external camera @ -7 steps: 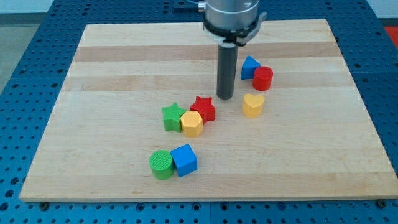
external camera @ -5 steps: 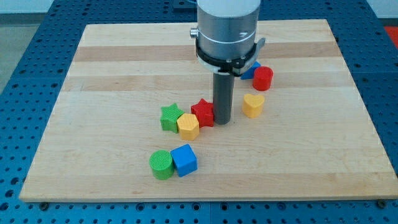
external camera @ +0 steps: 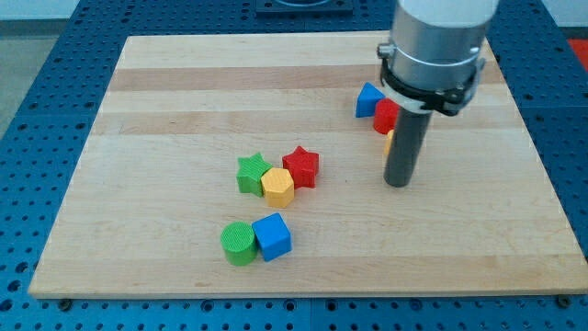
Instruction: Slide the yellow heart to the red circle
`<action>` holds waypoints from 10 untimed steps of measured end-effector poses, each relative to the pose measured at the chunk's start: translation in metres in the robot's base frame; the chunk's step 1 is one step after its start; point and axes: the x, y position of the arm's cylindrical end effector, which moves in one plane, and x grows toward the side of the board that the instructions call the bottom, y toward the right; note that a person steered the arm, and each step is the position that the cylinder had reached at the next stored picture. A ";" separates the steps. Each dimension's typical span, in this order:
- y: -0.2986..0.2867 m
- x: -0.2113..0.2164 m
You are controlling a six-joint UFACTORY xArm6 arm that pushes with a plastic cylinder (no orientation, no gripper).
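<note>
The yellow heart (external camera: 390, 141) is mostly hidden behind my rod; only a thin yellow sliver shows at the rod's left edge, right below the red circle (external camera: 383, 115). The two look as if they touch, but I cannot tell for sure. The red circle is partly covered by the arm's grey body. My tip (external camera: 398, 183) rests on the board just below the heart, toward the view's bottom.
A blue triangle (external camera: 368, 98) sits against the red circle's upper left. A green star (external camera: 252, 173), yellow hexagon (external camera: 278, 187) and red star (external camera: 301, 166) cluster at mid-board. A green cylinder (external camera: 238, 243) and blue cube (external camera: 272, 235) lie lower left. The wooden board (external camera: 165, 101) sits on a blue perforated table.
My tip moved from beside the red star to the view's right, ending just below the yellow heart. The heart shifted up and right, closer to the red circle.
</note>
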 end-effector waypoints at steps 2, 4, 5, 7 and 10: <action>0.018 -0.012; -0.003 -0.032; -0.011 -0.034; -0.016 -0.034; 0.014 -0.036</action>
